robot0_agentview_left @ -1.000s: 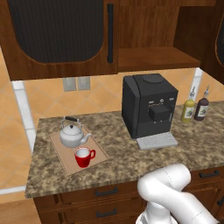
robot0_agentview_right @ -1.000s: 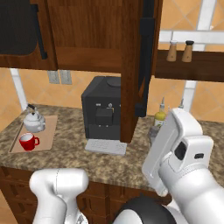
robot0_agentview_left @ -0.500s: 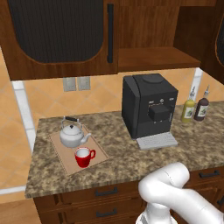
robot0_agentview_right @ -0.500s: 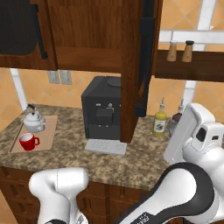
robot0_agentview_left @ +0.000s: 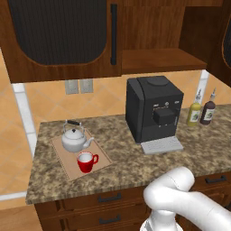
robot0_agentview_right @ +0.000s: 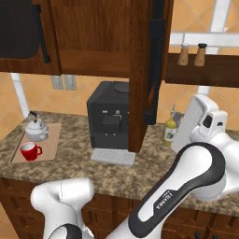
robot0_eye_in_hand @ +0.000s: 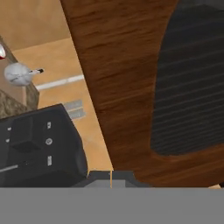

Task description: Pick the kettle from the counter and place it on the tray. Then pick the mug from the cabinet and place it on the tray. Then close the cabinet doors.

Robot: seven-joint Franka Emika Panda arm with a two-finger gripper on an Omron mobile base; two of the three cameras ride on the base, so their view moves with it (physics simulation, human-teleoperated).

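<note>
Hand view: the closed, empty claw (robot0_eye_in_hand: 111,175) faces the open right cabinet door (robot0_eye_in_hand: 131,87), stiff and hinged; push its flat wooden frame, not the mesh.

We are in a rendered home kitchen. A speckled granite counter (robot0_agentview_left: 135,167) runs over dark wooden drawers (robot0_agentview_left: 103,200) with black handles, and a dark wood wall cabinet (robot0_agentview_left: 149,36) hangs above it. Orange tiles (robot0_agentview_left: 108,97) cover the wall, with two outlets (robot0_agentview_left: 77,85) on the left. On the counter we see a black coffee machine (robot0_agentview_left: 153,113), two bottles (robot0_agentview_left: 201,110) at the right, and a wooden tray (robot0_agentview_left: 81,155) on the left bearing a kettle (robot0_agentview_left: 74,139) and a red mug (robot0_agentview_left: 85,161). Two shakers (robot0_agentview_right: 192,54) stand on a far right shelf.
</note>
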